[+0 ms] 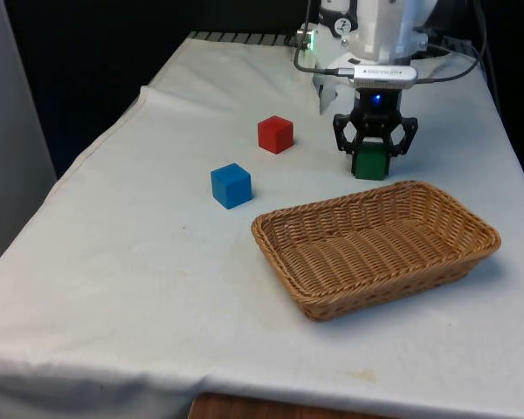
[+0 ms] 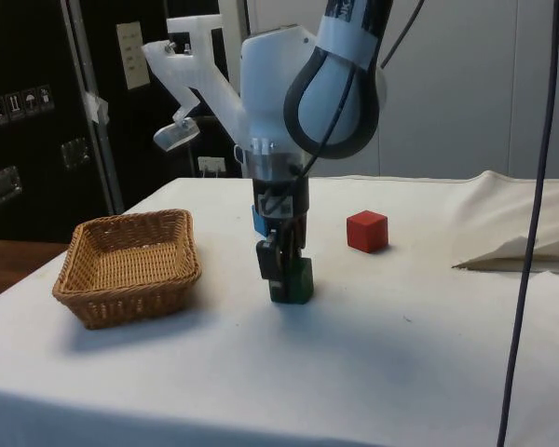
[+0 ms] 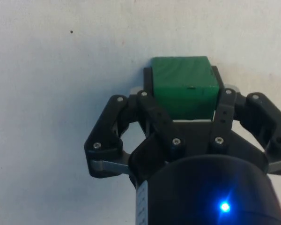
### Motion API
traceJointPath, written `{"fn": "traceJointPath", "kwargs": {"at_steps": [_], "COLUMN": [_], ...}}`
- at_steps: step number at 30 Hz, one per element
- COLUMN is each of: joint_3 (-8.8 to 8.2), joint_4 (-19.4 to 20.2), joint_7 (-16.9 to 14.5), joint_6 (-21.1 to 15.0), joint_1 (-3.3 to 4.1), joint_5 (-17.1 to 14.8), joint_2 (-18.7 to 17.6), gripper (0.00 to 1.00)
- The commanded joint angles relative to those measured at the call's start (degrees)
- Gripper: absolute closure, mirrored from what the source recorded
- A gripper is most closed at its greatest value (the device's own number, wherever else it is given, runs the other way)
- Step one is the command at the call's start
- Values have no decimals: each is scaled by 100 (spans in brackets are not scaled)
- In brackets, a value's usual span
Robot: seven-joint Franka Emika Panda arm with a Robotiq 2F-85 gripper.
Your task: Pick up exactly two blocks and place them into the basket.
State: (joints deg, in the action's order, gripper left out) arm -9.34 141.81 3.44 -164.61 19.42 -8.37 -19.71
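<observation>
Gripper (image 1: pixel 373 154) pinching green block (image 1: pixel 370 163) at cloth level, just beyond basket (image 1: pixel 375 249) far rim; basket empty, 2 blocks owed.

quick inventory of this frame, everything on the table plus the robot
green block: 1, green, on the cloth just behind the basket, between the fingers
red block: 1, red, on the cloth toward the front view's left of the green block
blue block: 1, blue, nearer the camera than the red one
basket: 1, tan wicker, no blocks inside
cloth: 1, white, covers the table
hand: 1, black, closed around the green block, low at the table
</observation>
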Motion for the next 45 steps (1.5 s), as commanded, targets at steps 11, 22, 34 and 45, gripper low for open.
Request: {"fn": "traceJointPath", "kwargs": {"at_steps": [11,22,34,45], "joint_3": [-57,-155,-309,-372], "joint_4": [-120,-367,-1003,-1604], "joint_7": [-6,-40,-52,-390], "joint_6": [178,653,1450,2011], "joint_1": [-6,0,-11,-74], "joint_5": [23,34,126,-86], "joint_2": [149,458,682,705], "gripper": [99,99,99,99]}}
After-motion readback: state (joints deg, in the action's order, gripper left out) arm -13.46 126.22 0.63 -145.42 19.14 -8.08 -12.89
